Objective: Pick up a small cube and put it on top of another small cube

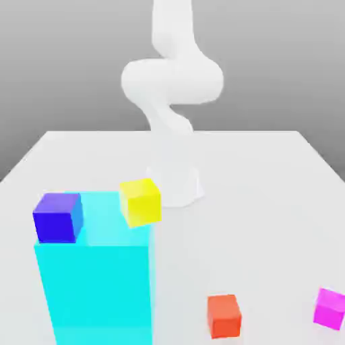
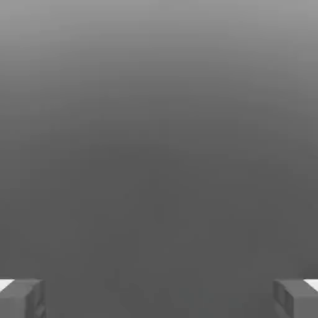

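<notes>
Red-orange cube point(image 1: 224, 315) sits lower centre-right of exterior frame, untouched; blue-purple cube point(image 1: 58, 217) tops cyan block point(image 1: 94, 283), left. Our gripper point(image 2: 159, 298) fingers spread, empty. Reach not begun; next, we judge: descend over red-orange cube.

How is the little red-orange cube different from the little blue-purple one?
The red-orange cube sits low on the white table; the blue-purple cube perches on top of the tall cyan block. The red-orange one lies toward the exterior view's right, the blue-purple one at its left. Both look about the same size and plain.
</notes>
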Robot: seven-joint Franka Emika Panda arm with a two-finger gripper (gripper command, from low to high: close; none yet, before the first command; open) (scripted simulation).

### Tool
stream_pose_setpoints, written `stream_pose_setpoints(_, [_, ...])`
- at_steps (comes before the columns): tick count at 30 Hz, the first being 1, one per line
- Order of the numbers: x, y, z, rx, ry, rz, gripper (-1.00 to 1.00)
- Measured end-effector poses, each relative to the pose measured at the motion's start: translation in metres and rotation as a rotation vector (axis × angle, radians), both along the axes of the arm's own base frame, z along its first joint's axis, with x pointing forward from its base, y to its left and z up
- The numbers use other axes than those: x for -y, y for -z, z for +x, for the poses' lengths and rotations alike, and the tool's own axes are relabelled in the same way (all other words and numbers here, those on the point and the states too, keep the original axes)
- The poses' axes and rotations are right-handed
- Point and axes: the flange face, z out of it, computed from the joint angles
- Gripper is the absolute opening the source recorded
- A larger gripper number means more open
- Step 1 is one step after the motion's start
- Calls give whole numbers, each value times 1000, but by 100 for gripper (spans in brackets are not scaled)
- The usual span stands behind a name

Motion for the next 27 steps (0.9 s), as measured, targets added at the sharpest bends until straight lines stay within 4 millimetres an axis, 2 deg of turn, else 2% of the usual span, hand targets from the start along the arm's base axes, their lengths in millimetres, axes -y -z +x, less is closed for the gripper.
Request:
stream_pose_setpoints(3, [-10, 52, 37, -90, -5, -12, 0])
stream_pose_setpoints(6, [-20, 106, 66, -175, -13, -22, 0])
stream_pose_setpoints(10, [-33, 182, 93, -289, -26, -33, 0])
stream_pose_setpoints(13, [-43, 240, 104, -374, -38, -38, 0])
stream_pose_setpoints(18, [-60, 338, 106, -515, -66, -43, 0])
stream_pose_setpoints(24, [-79, 451, 82, -685, -97, -36, 0])
stream_pose_setpoints(27, [-82, 494, 75, -722, -103, -32, 0])
